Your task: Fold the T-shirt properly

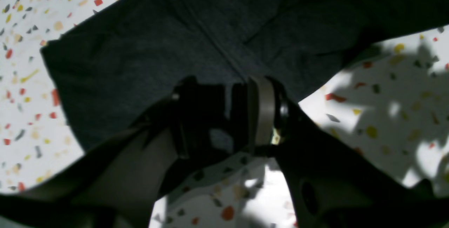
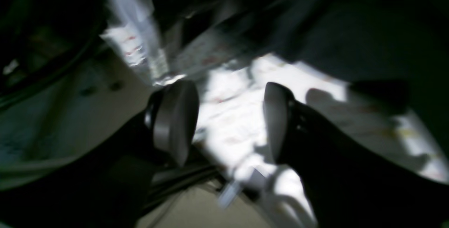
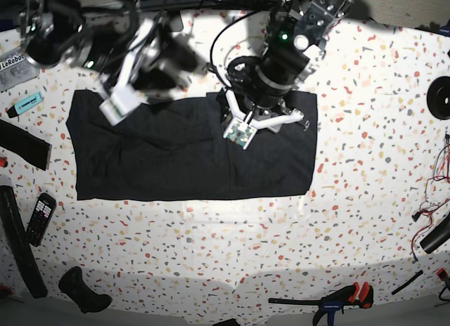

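Observation:
The black T-shirt (image 3: 176,154) lies spread as a wide rectangle on the speckled table, plain side up. In the left wrist view its dark fabric (image 1: 168,52) spreads out below my left gripper (image 1: 247,91), whose jaws are part open and hold none of it, with the table showing on both sides. In the base view that arm (image 3: 271,73) hangs over the shirt's upper right part. My right gripper (image 2: 226,122) is open and empty, with white table showing between its pads; this view is blurred. The right arm (image 3: 151,66) is above the shirt's upper left edge.
A remote (image 3: 40,217), black straps (image 3: 21,145) and a teal marker (image 3: 24,101) lie left of the shirt. A clamp (image 3: 341,296) lies at the front edge. A black roll (image 3: 440,98) and cables (image 3: 437,168) are at the right.

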Controlling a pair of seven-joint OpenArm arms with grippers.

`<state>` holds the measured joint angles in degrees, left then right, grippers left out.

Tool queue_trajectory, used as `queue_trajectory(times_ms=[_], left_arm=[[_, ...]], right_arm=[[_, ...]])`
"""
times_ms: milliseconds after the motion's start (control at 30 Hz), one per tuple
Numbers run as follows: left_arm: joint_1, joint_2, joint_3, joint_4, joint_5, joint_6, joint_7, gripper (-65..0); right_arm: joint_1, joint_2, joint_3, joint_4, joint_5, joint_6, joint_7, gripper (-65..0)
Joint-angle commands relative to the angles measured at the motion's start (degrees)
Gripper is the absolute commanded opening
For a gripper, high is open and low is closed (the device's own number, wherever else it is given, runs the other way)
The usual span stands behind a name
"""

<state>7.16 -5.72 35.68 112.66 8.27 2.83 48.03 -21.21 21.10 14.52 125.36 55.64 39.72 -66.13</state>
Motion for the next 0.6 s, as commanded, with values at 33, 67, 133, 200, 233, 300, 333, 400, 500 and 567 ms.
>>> queue_trajectory(times_ms=[33, 67, 133, 200, 233, 300, 333, 400, 500, 567], left_arm=[[-0.72, 0.28, 0.04, 1.01, 2.01, 0.17, -1.38, -41.7], [-0.85, 0.28, 0.04, 1.01, 2.93, 0.17, -1.38, -41.7], [-0.98, 0.28, 0.04, 1.01, 4.39, 0.17, -1.33, -41.7], [-1.14, 0.28, 0.04, 1.01, 4.79, 0.17, -1.29, -41.7], [-1.16, 0.28, 0.04, 1.01, 4.79, 0.20, -1.31, -41.7], [-1.16, 0.28, 0.04, 1.01, 4.79, 0.20, -1.33, -41.7], [-1.16, 0.28, 0.04, 1.01, 4.76, 0.20, -1.33, -41.7], [-1.16, 0.28, 0.04, 1.01, 4.79, 0.20, -1.31, -41.7], [-1.16, 0.28, 0.04, 1.01, 4.76, 0.20, -0.98, -41.7], [-1.16, 0.28, 0.04, 1.01, 4.76, 0.20, -0.94, -41.7]], right_arm=[[1.22, 0.46, 3.67, 1.01, -2.40, 0.28, 2.25, -23.7], [1.38, 0.48, 5.31, 1.01, -3.74, 0.28, 3.65, -21.6], [1.36, 0.46, 8.15, 1.01, -5.95, 0.28, 6.75, -20.7], [1.38, 0.48, 10.40, 1.01, -6.19, 0.28, 7.48, -20.7], [1.38, 0.48, 11.28, 1.01, -6.19, 0.28, 7.61, -20.7], [1.38, 0.46, 12.83, 1.01, -6.21, 0.28, 9.60, -20.7], [1.53, 0.46, 13.64, 1.01, -6.23, 0.28, 11.28, -20.7], [2.19, 0.46, 15.39, 1.01, -7.76, 0.28, 13.42, -20.7], [5.55, 0.46, 17.27, 0.98, -14.40, 0.28, 12.79, -20.7], [8.61, 0.48, 17.51, 0.68, -19.45, -1.11, 10.16, -20.8]])
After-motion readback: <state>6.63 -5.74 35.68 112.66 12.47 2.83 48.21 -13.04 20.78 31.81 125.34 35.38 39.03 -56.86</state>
